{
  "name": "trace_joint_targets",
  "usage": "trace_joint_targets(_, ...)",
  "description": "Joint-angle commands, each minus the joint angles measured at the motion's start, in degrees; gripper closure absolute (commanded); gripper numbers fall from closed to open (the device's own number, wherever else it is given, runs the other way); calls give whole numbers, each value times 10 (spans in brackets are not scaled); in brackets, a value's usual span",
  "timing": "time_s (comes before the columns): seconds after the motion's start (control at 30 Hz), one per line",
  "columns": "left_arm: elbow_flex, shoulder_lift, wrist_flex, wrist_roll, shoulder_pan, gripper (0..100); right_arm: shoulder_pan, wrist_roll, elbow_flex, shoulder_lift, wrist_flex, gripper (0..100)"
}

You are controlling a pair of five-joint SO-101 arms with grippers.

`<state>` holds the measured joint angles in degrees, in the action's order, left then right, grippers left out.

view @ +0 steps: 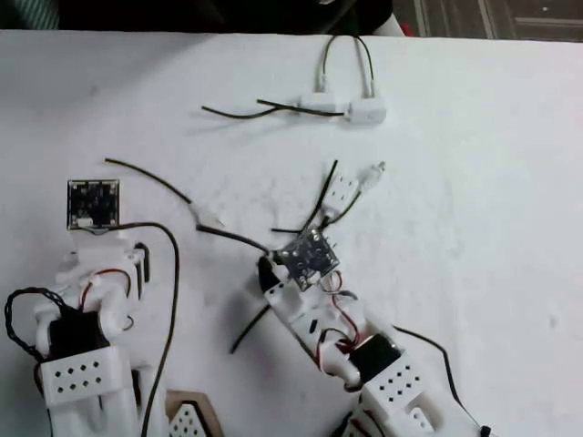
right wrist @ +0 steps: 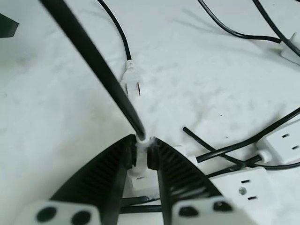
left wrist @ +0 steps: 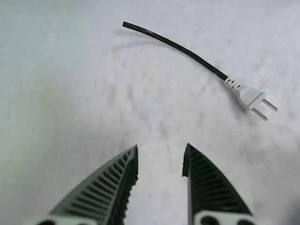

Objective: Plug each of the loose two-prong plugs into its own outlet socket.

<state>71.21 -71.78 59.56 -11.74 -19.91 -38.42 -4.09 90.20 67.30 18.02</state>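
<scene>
This is looking like a robotics lab bench or workshop, not a home: two white plastic arms (view: 86, 364) with bare circuit boards (view: 93, 202) and exposed wiring (view: 330, 342) are sitting at a white-covered table (view: 492, 228), and cut cords (left wrist: 178, 47), each ending in a plug (left wrist: 251, 97), and loose outlet sockets (right wrist: 241, 185) are lying just ahead of the right gripper (right wrist: 143, 144)

Table (view: 510, 273): the left arm sits at the near left and the right arm at near centre. A loose plug (view: 209, 217) lies between the arms, ahead of the left gripper (left wrist: 160, 161) and apart from it, its cord running off to the left rear. The right gripper (right wrist: 141, 157) grips a second plug (right wrist: 140, 149), just right of the loose plug and not touching it. An outlet socket (view: 342, 190) lies just behind and right of the right gripper, with a third plug (view: 373, 174) just beside its right end. Two far sockets (view: 364, 113) lie side by side at rear centre.
</scene>
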Motion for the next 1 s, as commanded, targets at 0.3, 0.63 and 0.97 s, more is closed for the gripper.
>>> trace_joint_targets(0.3,-2,-7,-11,-4,-5,827,10,-24,-9,-114,-88,983)
trace_joint_targets(0.63,-2,-7,-11,-5,-4,827,15,-96,-37,-119,35,983)
trace_joint_targets(0.97,-2,-7,-11,-5,-4,827,35,-136,-74,-120,77,983)
